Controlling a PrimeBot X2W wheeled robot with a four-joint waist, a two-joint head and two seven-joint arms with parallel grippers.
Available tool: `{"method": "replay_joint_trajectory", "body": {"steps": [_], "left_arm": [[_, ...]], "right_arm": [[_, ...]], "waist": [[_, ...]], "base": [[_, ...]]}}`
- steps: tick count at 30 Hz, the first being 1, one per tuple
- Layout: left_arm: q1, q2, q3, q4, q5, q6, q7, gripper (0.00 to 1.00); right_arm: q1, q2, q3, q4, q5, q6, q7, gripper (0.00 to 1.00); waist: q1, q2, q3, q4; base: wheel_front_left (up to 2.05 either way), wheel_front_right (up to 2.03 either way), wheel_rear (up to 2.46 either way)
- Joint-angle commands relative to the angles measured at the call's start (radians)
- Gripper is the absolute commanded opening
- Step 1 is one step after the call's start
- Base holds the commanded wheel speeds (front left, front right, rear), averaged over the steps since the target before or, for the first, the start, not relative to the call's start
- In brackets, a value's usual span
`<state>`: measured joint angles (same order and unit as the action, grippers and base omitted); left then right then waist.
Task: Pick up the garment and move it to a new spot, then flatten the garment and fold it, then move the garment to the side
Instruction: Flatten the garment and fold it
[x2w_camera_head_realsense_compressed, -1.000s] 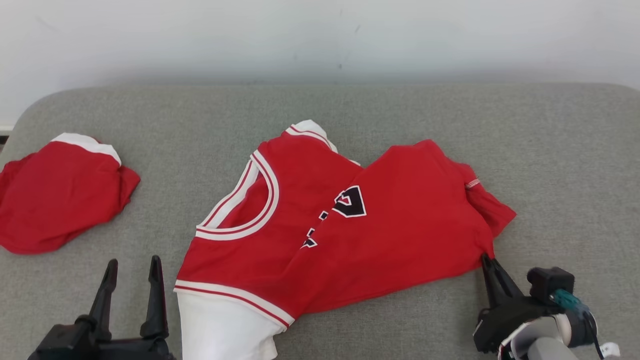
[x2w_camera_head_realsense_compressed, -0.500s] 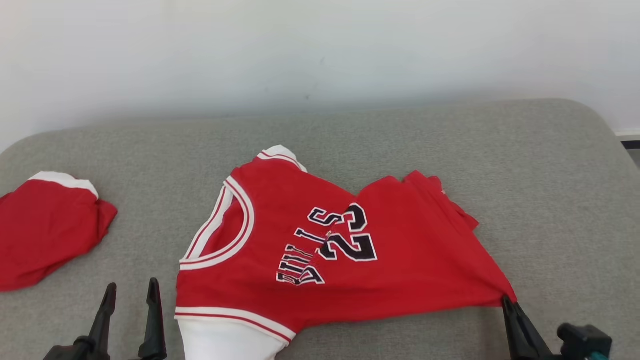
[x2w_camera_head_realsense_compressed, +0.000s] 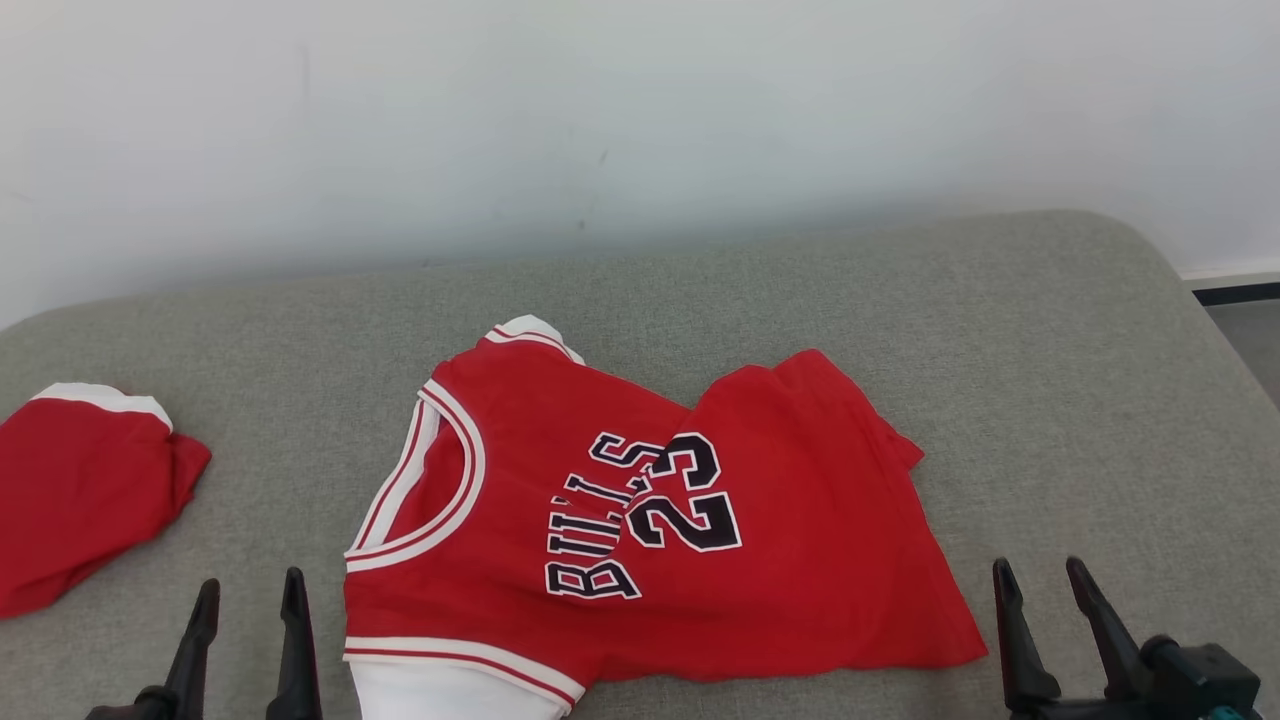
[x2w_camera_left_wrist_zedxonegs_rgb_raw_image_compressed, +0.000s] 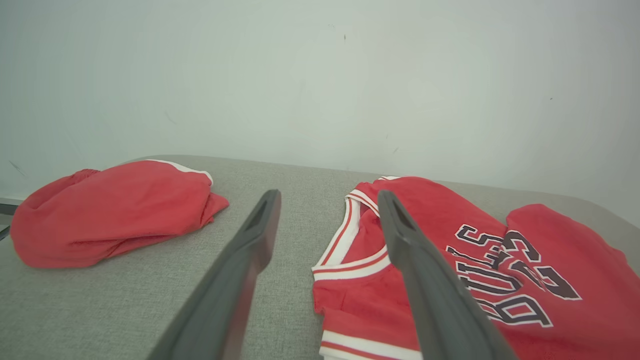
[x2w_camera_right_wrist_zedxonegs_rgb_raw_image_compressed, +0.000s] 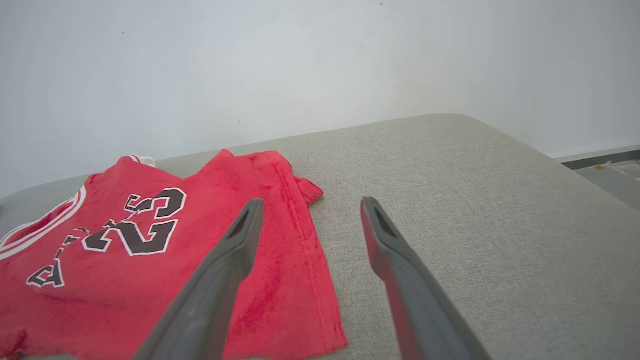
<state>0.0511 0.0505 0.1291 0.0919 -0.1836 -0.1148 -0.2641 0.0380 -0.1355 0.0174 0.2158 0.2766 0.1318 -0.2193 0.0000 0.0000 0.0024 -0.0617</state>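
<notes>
your jersey (x2w_camera_head_realsense_compressed: 640, 520) lies near flat at the centre of the grey cushion (x2w_camera_head_realsense_compressed: 1050, 380) in the head view. it's red w/ white-and-red trim, neck opening toward 9 o'clock, hem toward 4 o'clock. "bulls 23" reads in black letters, but a diagonal crease runs thru the lettering and the hem half laps over part of it, so it's not fully smooth. one strap pokes up at 11 o'clock. a strip of white cloth (x2w_camera_head_realsense_compressed: 450, 695) shows under its 7 o'clock edge, cut off by the frame. your left gripper (x2w_camera_head_realsense_compressed: 250, 582) sits at 7 o'clock, fingers spread, nothing btwn them, just beside the jersey's armhole trim; can't tell if it touches. your right gripper (x2w_camera_head_realsense_compressed: 1037, 565) sits at 5 o'clock, fingers spread too and empty. the hem corner lies just beside its inner finger, apart from it. in the right wrist view that finger shows against the red cloth while the other is over bare cushion. a second red garment (x2w_camera_head_realsense_compressed: 85, 490), bunched w/ a white band, lies at 9 o'clock, well apart from the jersey. white wall (x2w_camera_head_realsense_compressed: 640, 120) behind at 12.
</notes>
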Motion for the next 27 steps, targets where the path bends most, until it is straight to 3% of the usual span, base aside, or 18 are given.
{"method": "replay_joint_trajectory", "body": {"steps": [1, 12, 27], "left_arm": [[0.011, 0.000, 0.005, -0.005, 0.004, 0.002, 0.000, 1.00], [0.021, 0.000, 0.038, -0.022, 0.058, 0.041, 0.000, 1.00], [0.057, 0.020, 0.024, 0.009, 0.055, 0.001, 0.000, 1.00]], "right_arm": [[-0.009, 0.007, 0.002, -0.007, -0.008, -0.002, -0.005, 1.00], [-0.008, 0.032, 0.044, -0.110, -0.075, -0.002, -0.033, 1.00], [0.045, 0.032, 0.063, -0.091, -0.081, -0.002, -0.046, 1.00]], "waist": [[0.0000, 0.0000, -0.002, -0.001], [0.0000, 0.0000, -0.015, 0.013], [0.0000, 0.0000, -0.019, 0.023]], "base": [[0.00, 0.00, 0.00], [0.00, 0.00, 0.00], [0.00, 0.00, 0.00]]}}
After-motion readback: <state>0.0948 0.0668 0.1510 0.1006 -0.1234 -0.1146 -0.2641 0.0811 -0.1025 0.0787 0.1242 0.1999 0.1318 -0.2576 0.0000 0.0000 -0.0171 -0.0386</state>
